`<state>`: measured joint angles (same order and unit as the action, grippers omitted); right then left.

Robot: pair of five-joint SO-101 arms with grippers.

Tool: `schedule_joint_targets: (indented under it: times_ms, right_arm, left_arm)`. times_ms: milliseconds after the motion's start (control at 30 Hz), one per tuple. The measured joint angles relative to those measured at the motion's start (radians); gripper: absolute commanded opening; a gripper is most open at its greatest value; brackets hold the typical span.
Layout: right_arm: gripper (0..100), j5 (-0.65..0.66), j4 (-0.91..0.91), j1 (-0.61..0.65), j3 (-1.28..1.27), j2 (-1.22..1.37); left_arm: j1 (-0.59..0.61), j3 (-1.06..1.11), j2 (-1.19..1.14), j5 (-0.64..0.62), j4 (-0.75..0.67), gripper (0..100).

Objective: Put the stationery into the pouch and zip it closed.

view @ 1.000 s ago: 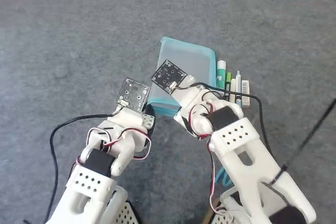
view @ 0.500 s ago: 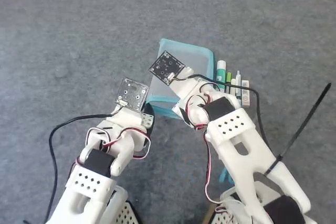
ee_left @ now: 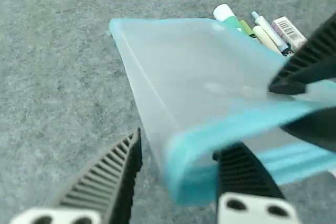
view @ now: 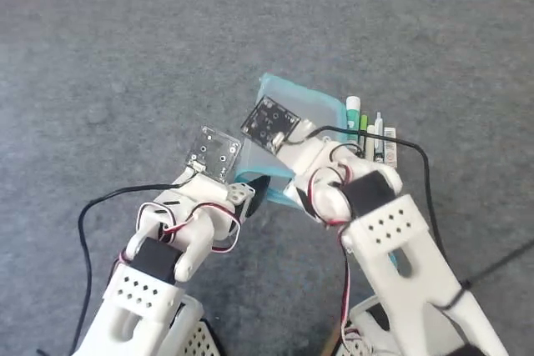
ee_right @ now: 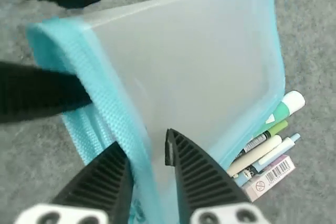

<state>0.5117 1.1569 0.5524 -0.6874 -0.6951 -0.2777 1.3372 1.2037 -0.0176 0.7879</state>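
**Pouch held up by its mouth, stationery waiting outside**

I have the right pincer nearly closed on the pouch, its two jaws pinching the teal zip edge with the thin plastic wall between them. That grip tips the mouth end off the table, while the far end of the pouch seems to rest on the grey surface.

My left pincer is partly open and holds nothing. Its jaws straddle the same teal edge, just beside the right pincer's grip. I read this as the set-up for spreading the mouth: one side anchored, and the other arm placed to take the opposite lip.

The stationery, a few pens and markers with a small eraser, lies in a tight row on the table, touching or just beside the pouch's long side. None of it is inside, so loading has not begun and the zipping is further off.

My worry is the slick plastic slipping from the right jaws once the left one pulls.
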Motion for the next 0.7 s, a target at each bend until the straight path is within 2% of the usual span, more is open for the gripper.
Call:
schedule_joint_targets:
  times_ms: [167,333,700]
  right_arm:
    - [0.7,0.008,0.057,0.054,0.0,-0.054]
    - [0.8,0.032,0.057,0.084,0.003,-0.071]
    - [2.3,0.002,0.083,0.092,0.005,-0.077]
  left_arm:
    - [0.02,0.0,0.0,0.008,-0.021,16]
    - [0.109,0.002,-0.009,0.012,-0.04,1]
    - [0.114,0.018,-0.009,-0.025,-0.074,1]
